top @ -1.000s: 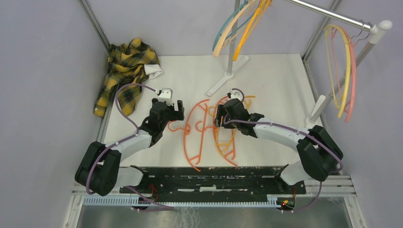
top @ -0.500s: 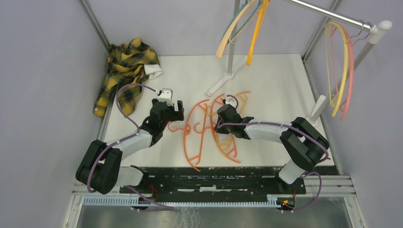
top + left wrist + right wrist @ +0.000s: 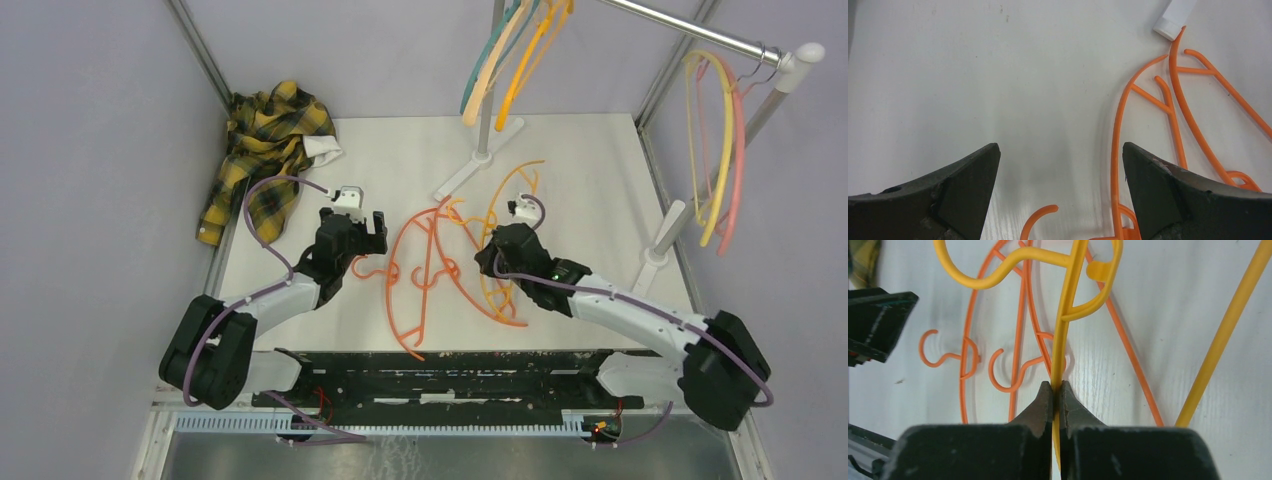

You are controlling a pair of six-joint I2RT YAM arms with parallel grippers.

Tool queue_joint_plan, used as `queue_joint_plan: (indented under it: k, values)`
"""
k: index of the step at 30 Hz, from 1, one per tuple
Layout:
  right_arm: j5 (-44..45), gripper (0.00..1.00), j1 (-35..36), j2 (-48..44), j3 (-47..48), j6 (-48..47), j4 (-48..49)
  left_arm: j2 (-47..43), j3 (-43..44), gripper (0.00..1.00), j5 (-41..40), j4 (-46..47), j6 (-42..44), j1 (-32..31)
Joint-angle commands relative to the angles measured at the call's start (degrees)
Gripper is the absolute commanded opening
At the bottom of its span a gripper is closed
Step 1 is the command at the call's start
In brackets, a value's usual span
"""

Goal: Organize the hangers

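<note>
Two orange hangers (image 3: 410, 290) lie flat on the white table between the arms, their hooks pointing left. My right gripper (image 3: 497, 255) is shut on the thin bar of a yellow hanger (image 3: 497, 195), which crosses over the right-hand orange one; in the right wrist view the jaws (image 3: 1057, 387) pinch that yellow bar (image 3: 1068, 315) tight. My left gripper (image 3: 372, 232) stands open just left of the orange hangers, holding nothing; in the left wrist view an orange hook (image 3: 1040, 220) lies between its fingers (image 3: 1060, 150). More hangers hang at the top centre (image 3: 500, 60) and on the right (image 3: 722, 140).
A yellow-black plaid shirt (image 3: 262, 150) is heaped at the back left corner. The rack's centre pole (image 3: 487, 100) and white foot (image 3: 470, 170) stand behind the hangers, another pole (image 3: 670, 235) at the right. A black bar (image 3: 430, 370) runs along the near edge.
My right gripper shut on the yellow hanger and rose a little, pulling the hanger with it. The hangers on the rack are swinging. The left arm stayed still.
</note>
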Motion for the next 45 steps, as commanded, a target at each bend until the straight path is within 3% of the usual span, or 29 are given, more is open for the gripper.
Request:
queue_joint_plan:
  k: [1,4,11,21,35,45]
  values:
    - [6.1,0.01,0.2,-9.1,-0.3,0.1,-2.7,-2.3,0.3,0.99,-0.3,2.4,1.2,0.0]
    - [8.7,0.01,0.2,-15.0,1.2,-0.1,-4.2,-2.7,0.2,0.99,0.1,2.6,1.1,0.0]
    - [14.0,0.0,-0.8,-19.6,11.0,-5.0,-7.2,-2.4,0.1,0.99,0.2,2.8,1.0,0.0]
    - [11.3,0.01,-5.8,-23.8,19.7,-5.7,-6.7,-1.6,0.3,0.99,0.0,2.9,0.6,0.0]
    - [-11.5,0.01,-24.7,-5.4,37.1,1.1,2.6,-2.6,-0.3,0.99,-1.9,3.1,1.0,0.0]
    - [-23.0,0.01,-35.2,2.1,39.0,11.8,15.8,-3.3,-0.7,0.99,-3.6,3.2,1.1,0.1]
